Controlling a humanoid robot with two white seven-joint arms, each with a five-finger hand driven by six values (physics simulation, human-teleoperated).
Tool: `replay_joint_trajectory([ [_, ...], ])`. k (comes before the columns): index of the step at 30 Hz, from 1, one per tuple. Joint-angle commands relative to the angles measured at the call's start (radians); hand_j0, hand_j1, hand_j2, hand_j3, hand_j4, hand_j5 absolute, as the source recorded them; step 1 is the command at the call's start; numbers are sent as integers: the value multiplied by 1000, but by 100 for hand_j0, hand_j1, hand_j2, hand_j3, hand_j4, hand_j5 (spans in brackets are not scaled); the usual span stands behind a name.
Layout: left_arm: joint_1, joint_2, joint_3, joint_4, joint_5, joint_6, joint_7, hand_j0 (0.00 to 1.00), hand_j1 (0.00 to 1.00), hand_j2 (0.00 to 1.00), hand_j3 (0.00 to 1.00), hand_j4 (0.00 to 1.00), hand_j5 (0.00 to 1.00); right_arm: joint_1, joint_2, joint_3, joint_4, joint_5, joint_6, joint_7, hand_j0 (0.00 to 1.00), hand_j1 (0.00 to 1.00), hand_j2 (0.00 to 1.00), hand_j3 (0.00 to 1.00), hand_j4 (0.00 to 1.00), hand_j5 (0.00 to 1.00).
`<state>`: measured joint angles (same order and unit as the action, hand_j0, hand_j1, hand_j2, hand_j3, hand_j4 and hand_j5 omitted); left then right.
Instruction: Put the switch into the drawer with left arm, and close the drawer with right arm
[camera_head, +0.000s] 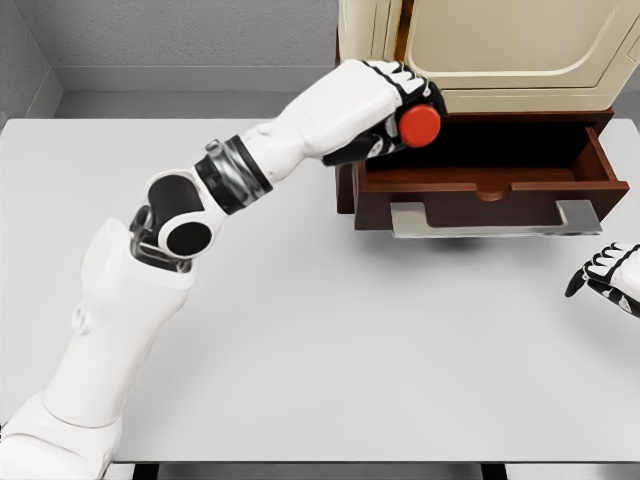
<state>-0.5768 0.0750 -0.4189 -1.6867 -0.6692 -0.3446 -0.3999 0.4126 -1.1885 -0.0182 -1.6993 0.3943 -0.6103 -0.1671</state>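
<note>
My left hand (405, 115) is raised over the left end of the open drawer (480, 170), fingers curled around the switch (420, 125), whose round red button faces the camera. The drawer is dark brown wood, pulled out from a cream cabinet (500, 50), with a grey metal handle (495, 220) along its front. The drawer's inside is mostly in shadow. My right hand (608, 277) hovers above the table at the right edge, below the drawer's right corner, fingers relaxed and holding nothing.
The white table (330, 340) spreads in front of the cabinet. My left arm stretches diagonally from the lower left across the table toward the drawer. A grey wall runs behind the table.
</note>
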Motion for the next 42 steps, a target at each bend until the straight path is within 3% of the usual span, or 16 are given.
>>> replay_joint_trajectory([
  [1, 0, -17, -17, 12, -53, 3, 1, 43, 43, 43, 43, 43, 43, 0, -2, 0, 0, -6, -1, 0, 44, 44, 44, 44, 44, 44],
  [8, -12, -73, -21, 41, -173, 3, 1, 43, 43, 43, 43, 43, 43, 0, -2, 0, 0, -6, -1, 0, 48, 48, 48, 48, 48, 48],
  [12, -49, -73, -61, 76, -174, 29, 1, 43, 43, 43, 43, 43, 43, 0, -2, -2, 0, -6, -1, 0, 51, 51, 51, 51, 51, 51],
  [22, -83, -70, -63, 133, -173, 38, 0, 44, 44, 44, 44, 44, 44, 0, -2, 0, 0, -6, -1, -2, 50, 50, 50, 50, 50, 50],
  [24, -84, -70, -63, 134, -174, 38, -2, 49, 49, 49, 49, 49, 49, 0, -2, 0, 0, -6, -1, -2, 50, 50, 50, 50, 50, 50],
  [25, -84, -70, -64, 133, -176, 38, -2, 58, 58, 58, 58, 58, 58, 0, 0, 0, 1, -6, -1, -2, 50, 50, 50, 50, 50, 50],
  [27, -83, -70, -69, 133, -181, 38, 0, 65, 65, 65, 65, 65, 65, 0, -2, 0, 0, -6, -1, -2, 50, 50, 50, 50, 50, 50],
  [32, -83, -72, -70, 130, -182, 38, 0, 76, 76, 76, 76, 76, 76, 0, 0, 0, 0, -6, -1, -2, 50, 50, 50, 50, 50, 50],
  [42, -86, -73, -98, 125, -194, 72, 0, 76, 76, 76, 76, 76, 76, 0, 0, 0, 0, -6, -1, -3, 50, 50, 50, 50, 50, 50],
])
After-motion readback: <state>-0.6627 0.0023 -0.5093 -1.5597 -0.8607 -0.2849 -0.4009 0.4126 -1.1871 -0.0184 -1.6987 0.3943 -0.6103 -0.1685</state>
